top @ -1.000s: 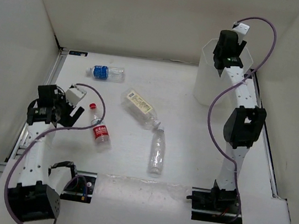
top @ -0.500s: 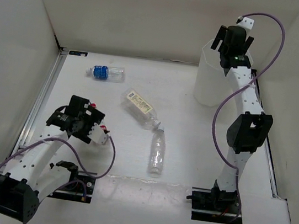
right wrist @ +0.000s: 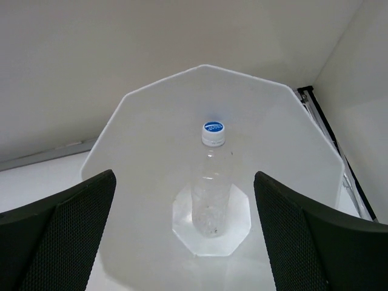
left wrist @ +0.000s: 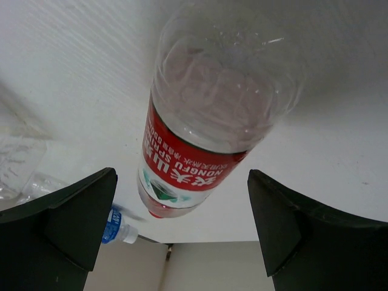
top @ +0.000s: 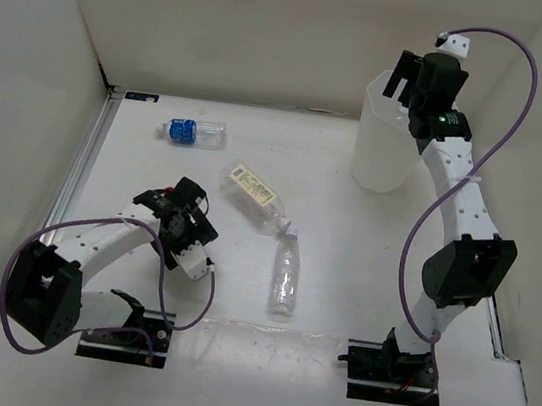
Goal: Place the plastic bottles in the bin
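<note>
White matte tabletop (top: 347, 234) spans the floor. Plain white walls (top: 275, 32) enclose three sides. Silver metal rail (top: 80, 171) runs along the left edge.

From above, the left gripper (top: 187, 224) hides the red-labelled bottle (left wrist: 203, 133) directly beneath it (label unseen there, red cap peeking out); in the wrist view its broad end runs off the top edge.

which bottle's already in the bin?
The unlabelled bottle with the blue-topped cap, upright inside the bin. The blue-labelled bottle, yellowish-labelled bottle, red-labelled bottle and second unlabelled bottle lie on the table.
</note>
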You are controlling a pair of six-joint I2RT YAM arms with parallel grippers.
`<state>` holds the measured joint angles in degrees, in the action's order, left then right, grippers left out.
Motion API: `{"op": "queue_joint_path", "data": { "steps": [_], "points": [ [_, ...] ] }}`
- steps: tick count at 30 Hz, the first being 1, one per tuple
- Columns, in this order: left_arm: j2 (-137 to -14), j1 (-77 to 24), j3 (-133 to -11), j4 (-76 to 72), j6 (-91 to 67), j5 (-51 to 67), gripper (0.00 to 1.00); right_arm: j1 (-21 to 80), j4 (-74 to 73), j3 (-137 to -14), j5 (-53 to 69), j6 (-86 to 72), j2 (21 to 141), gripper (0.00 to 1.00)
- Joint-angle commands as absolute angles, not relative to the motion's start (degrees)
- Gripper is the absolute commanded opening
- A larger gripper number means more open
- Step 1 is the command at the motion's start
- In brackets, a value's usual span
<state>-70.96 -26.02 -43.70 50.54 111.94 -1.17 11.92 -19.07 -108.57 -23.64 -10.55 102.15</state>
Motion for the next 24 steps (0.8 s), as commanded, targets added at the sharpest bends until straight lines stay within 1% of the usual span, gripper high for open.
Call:
{"op": "queue_joint_path", "data": {
  "steps": [1,4,7,8,11,12,14,16,20,21,24],
  "points": [
    [-72.3,-27.4,-44.3,49.0,112.1,-2.8,1.0,12.3,-18.3,-106.1,-22.1,-10.6,98.1,0.97],
    [-75.0,-28.7,-42.9,49.0,109.6,-4.8,1.0,12.3,-18.3,-104.1,-22.1,-10.6,96.5,0.97],
    [-77.3,-29.2,-42.9,49.0,105.7,-4.8,1.0,12.3,-18.3,-102.8,-22.1,-10.6,95.0,0.97],
    [-78.0,-29.2,-42.9,49.0,104.3,-3.1,1.0,12.3,-18.3,-102.0,-22.1,-10.6,94.4,0.97],
    [-81.4,-30.5,-46.6,49.0,95.5,-0.1,0.71,12.3,-18.3,-100.6,-21.6,-11.2,93.1,0.97],
    [-82.3,-31.2,-49.3,49.0,90.2,-0.1,0.55,12.8,-18.3,-100.6,-21.6,-11.2,93.1,0.97],
    [-85.2,-31.2,-52.5,50.8,86.4,1.1,0.43,12.8,-18.3,-99.4,-21.6,-11.2,91.9,0.97],
    [-86.6,-31.2,-56.4,52.0,83.0,1.7,0.43,12.8,-18.3,-98.8,-21.6,-11.2,91.2,0.97],
    [-88.4,-30.7,-58.4,50.7,80.4,2.5,0.43,12.8,-18.3,-97.7,-21.6,-11.8,90.6,0.97],
    [-88.4,-30.7,-59.0,49.5,80.4,1.3,0.39,12.8,-18.3,-97.0,-21.6,-11.8,90.1,0.97],
    [-89.8,-31.8,-59.7,48.0,77.6,-1.1,0.32,12.8,-18.8,-96.4,-21.6,-11.8,89.5,0.97]
  ]
}}
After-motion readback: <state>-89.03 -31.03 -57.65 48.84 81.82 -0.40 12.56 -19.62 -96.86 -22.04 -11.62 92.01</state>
